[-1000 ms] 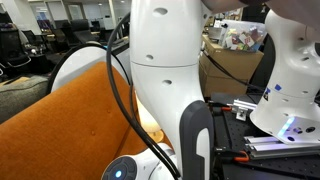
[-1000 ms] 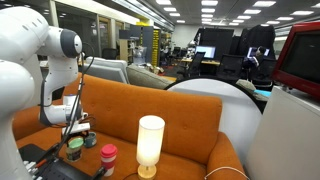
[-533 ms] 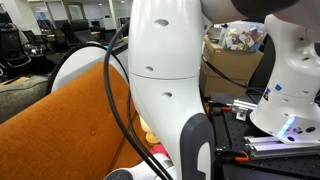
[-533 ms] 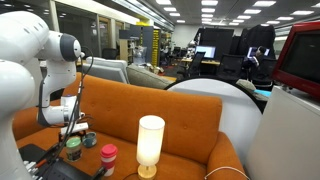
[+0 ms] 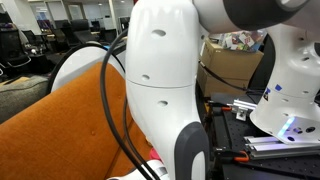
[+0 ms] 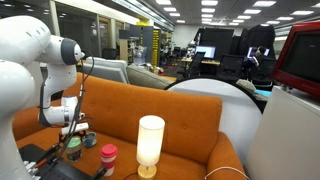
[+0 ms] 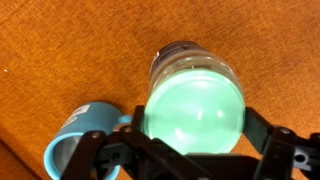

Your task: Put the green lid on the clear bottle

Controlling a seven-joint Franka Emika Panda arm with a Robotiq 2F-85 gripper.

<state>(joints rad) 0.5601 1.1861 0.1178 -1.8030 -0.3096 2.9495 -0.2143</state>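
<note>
In the wrist view my gripper [image 7: 196,120] is shut on the round green lid [image 7: 195,112], its black fingers on either side of it. The lid sits right over the mouth of the clear bottle [image 7: 178,55], whose rim shows just above the lid's edge. I cannot tell whether the lid touches the rim. In an exterior view the gripper [image 6: 74,127] hangs low over the orange couch seat, with the green lid [image 6: 73,142] below it. The bottle is visible there too.
A blue mug [image 7: 75,140] lies beside the bottle on the orange couch [image 6: 150,110]. A red-lidded travel cup [image 6: 108,157] and a white cylindrical lamp [image 6: 150,145] stand nearby. The arm's white body [image 5: 160,90] blocks most of an exterior view.
The arm has shifted slightly; in one exterior view its white body has moved a little down the picture. The gripper stays low over the couch, still holding the lid.
</note>
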